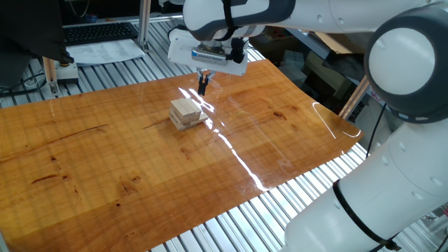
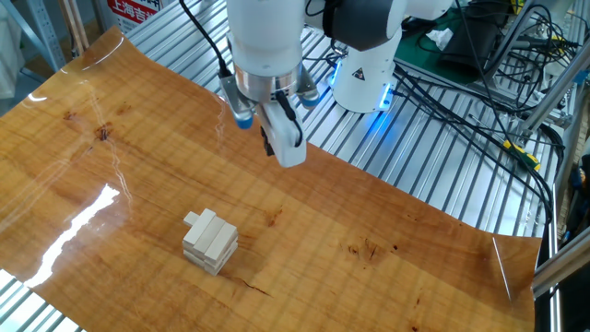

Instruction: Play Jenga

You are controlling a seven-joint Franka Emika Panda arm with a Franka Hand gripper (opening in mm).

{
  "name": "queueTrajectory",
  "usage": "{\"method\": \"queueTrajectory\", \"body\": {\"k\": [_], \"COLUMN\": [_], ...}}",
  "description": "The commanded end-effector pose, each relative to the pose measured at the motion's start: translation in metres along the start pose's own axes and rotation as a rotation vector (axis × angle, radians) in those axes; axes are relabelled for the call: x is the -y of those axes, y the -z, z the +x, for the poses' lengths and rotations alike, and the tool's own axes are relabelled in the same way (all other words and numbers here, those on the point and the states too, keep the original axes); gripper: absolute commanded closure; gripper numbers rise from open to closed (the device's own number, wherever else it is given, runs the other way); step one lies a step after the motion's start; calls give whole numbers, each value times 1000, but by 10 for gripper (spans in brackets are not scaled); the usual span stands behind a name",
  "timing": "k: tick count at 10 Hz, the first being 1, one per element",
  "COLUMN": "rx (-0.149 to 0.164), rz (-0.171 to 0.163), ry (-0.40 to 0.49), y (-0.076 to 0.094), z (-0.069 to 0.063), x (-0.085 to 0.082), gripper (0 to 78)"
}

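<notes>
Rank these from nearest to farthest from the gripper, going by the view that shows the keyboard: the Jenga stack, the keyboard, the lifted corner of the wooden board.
From the gripper:
1. Jenga stack, just below and in front of the fingertips, on the board.
2. Keyboard, off the board at the upper left.
3. Lifted corner of the wooden board, far right edge.

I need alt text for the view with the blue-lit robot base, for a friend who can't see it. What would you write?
A white robot arm holds its tool in the air above a glossy wooden tabletop, apart from a small stack of pale wooden blocks nearer the camera. One block juts out from below the stack's top layer.
</notes>
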State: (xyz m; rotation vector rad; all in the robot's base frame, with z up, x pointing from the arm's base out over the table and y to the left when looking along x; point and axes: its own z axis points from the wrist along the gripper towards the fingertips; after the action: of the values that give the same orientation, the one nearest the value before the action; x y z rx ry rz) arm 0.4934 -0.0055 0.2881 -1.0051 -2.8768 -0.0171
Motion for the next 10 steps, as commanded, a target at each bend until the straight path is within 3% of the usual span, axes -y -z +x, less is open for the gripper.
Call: {"method": "queueTrajectory", "body": {"k": [1,5,10], "rx": [10,12,39], "rz": [1,-2,-19], "ry": [-65,-207,-256], "y": [1,1,0], "z": [-1,-1,-1], "x": [0,0,-1], "gripper": [776,776,776]}}
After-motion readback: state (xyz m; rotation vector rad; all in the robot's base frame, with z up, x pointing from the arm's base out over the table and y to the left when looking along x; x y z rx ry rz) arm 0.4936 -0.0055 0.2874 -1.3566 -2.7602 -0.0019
